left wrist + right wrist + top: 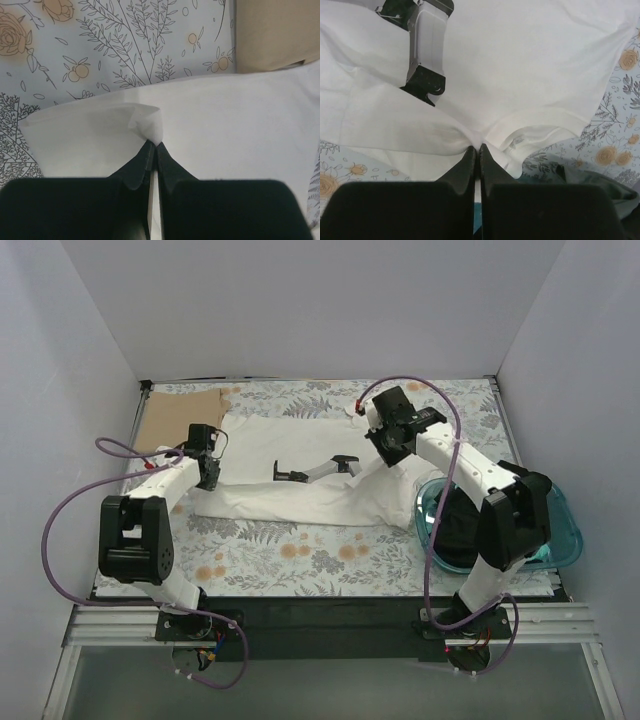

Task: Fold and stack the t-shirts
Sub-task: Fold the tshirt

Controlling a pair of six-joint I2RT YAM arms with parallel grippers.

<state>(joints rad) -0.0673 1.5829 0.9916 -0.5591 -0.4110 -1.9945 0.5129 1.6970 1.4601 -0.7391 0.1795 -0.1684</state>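
1. White fabric t-shirt [300, 435] lies partly folded across the middle of the floral-patterned desk [300, 560].
2. Left tool [154, 145] is clamped tight on a pinched-up fold at the shirt's left edge.
3. Right tool [476, 147] is clamped on bunched cloth at the shirt's right side, near the teal plastic bin [565, 530].
4. A grey and black blocky picture is printed on the shirt between the two tools.

1 white t-shirt [300, 465], partly folded
A small corner of its edge curls up, pinched at the tips of the left gripper [153, 146]; its creased hem is gathered at the right gripper [476, 148] tips.
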